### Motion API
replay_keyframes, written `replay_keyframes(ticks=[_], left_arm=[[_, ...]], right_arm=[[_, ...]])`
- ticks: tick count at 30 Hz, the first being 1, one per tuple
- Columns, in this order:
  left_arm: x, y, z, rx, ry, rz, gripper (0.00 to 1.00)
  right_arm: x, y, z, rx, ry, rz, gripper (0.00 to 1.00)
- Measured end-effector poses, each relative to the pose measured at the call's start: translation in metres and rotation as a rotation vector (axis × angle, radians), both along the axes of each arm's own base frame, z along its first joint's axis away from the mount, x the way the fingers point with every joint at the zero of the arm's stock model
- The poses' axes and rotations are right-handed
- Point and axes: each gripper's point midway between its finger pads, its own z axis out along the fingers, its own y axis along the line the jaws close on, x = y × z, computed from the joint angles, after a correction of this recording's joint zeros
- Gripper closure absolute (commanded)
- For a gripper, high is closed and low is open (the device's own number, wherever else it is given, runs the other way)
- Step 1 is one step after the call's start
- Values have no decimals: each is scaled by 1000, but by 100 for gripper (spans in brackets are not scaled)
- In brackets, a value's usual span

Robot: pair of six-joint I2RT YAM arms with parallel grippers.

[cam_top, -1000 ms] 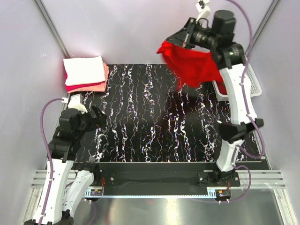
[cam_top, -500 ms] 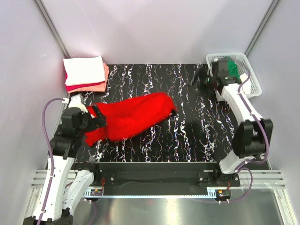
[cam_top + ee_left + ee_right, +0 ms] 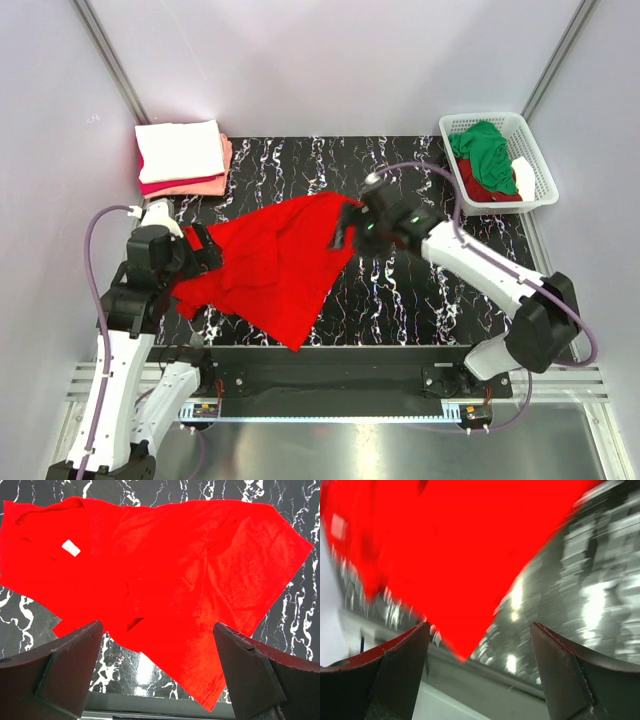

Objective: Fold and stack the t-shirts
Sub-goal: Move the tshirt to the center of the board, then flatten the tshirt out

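**A:** Where is the red shirt (image 3: 272, 268)?

**B:** It lies loose and creased on the table (image 3: 405, 312), between the two grippers. The left gripper (image 3: 204, 249) is at its left edge. From that wrist, the cloth (image 3: 165, 580) spreads out ahead of and below the fingers (image 3: 70, 665), and its white label (image 3: 71, 547) is ahead to the left.

**A:** Is that gripper holding it?

**B:** No. The jaws are wide apart, with nothing pinched between them.

**A:** And the right gripper (image 3: 346, 226)?

**B:** It is at the shirt's opposite corner, over the hem. Its wrist view is blurred, but the fingers (image 3: 560, 665) are spread wide. The red cloth (image 3: 445, 545) lies ahead of them and to their left, and one corner points back toward the gap. Nothing is gripped.

**A:** What about the other shirts?

**B:** Beyond and to the right of the right gripper is a basket (image 3: 545, 185). It holds a green shirt (image 3: 485, 150) on top of a dark red shirt (image 3: 492, 192), with a bit of white beside them. Beyond the left gripper, well clear of it, is a folded stack (image 3: 182, 158). White is on top, with pink and crimson under it.
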Motion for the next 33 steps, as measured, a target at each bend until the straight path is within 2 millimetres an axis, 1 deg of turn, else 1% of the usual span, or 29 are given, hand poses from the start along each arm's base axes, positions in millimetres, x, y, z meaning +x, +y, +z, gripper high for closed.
replay_keyframes(ticks=[1, 2, 4, 5, 9, 13, 15, 17, 21, 25, 27, 30, 33], left_arm=[[0, 0, -2, 1, 3, 1, 2], [0, 0, -6, 3, 13, 1, 2], [-2, 1, -10, 4, 19, 2, 2], [-2, 1, -12, 5, 20, 4, 2], [-5, 4, -11, 10, -3, 16, 2], [-7, 7, -5, 15, -37, 31, 2], [-6, 9, -5, 19, -38, 39, 2], [-6, 10, -5, 22, -38, 45, 2], [-7, 13, -3, 28, -51, 59, 1], [-9, 15, 0, 29, -66, 73, 1], [-9, 16, 0, 28, -68, 77, 1], [-9, 16, 0, 29, -68, 77, 1], [-9, 16, 0, 29, -69, 79, 1]], right_arm=[[-18, 24, -1, 19, 4, 60, 12], [-38, 43, -7, 30, 24, 109, 12], [-68, 65, -26, 26, 82, 167, 13], [-83, 75, -40, 11, 121, 191, 13], [-129, 101, -95, -71, 253, 250, 14], [-163, 115, -130, -138, 335, 301, 15], [-173, 121, -139, -156, 357, 315, 15], [-177, 129, -146, -171, 368, 326, 16], [-182, 151, -146, -183, 363, 358, 18], [-186, 168, -148, -232, 333, 398, 26], [-187, 172, -150, -273, 316, 415, 29], [-188, 172, -153, -337, 301, 428, 33], [-189, 169, -156, -404, 286, 446, 48]])
